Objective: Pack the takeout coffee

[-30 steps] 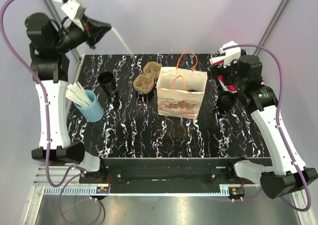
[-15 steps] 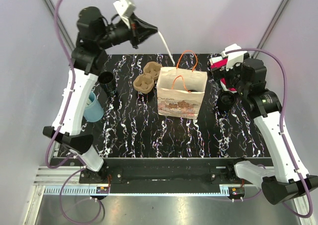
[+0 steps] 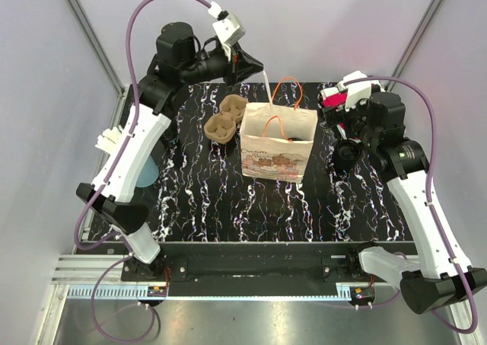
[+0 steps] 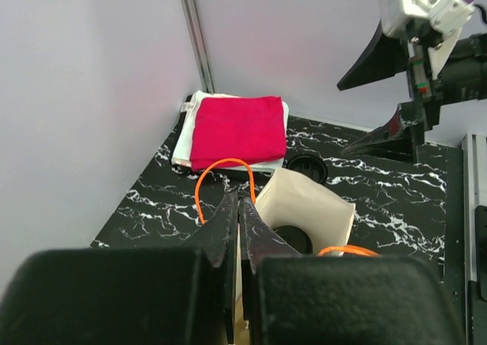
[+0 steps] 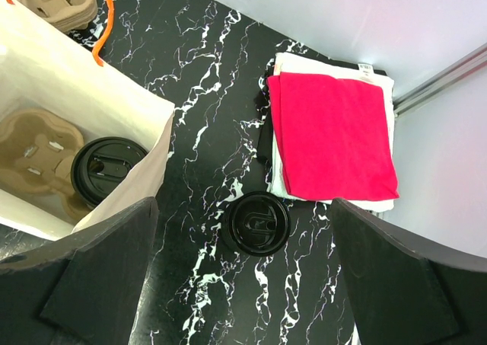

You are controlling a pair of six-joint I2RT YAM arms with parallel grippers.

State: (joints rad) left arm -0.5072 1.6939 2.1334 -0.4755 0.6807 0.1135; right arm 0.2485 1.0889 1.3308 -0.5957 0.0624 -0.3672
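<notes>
Marbled tabletop (image 5: 205, 63), lidded cup (image 5: 259, 223) beneath spread right hand (image 5: 243, 206)

Front panel of the paper bag (image 3: 272, 161), top view: a printed drawing under a line of lettering, too small to read. White tag (image 5: 366, 68) at the edge of the folded cloths (image 5: 331, 132): print illegible.

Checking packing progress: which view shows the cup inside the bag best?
Right wrist: it looks down into the paper bag, showing the lidded cup and cardboard carrier inside. Left wrist catches only a dark part of the cup through the bag mouth. Top external shows mostly the bag's outside; the cup can't be made out.
</notes>
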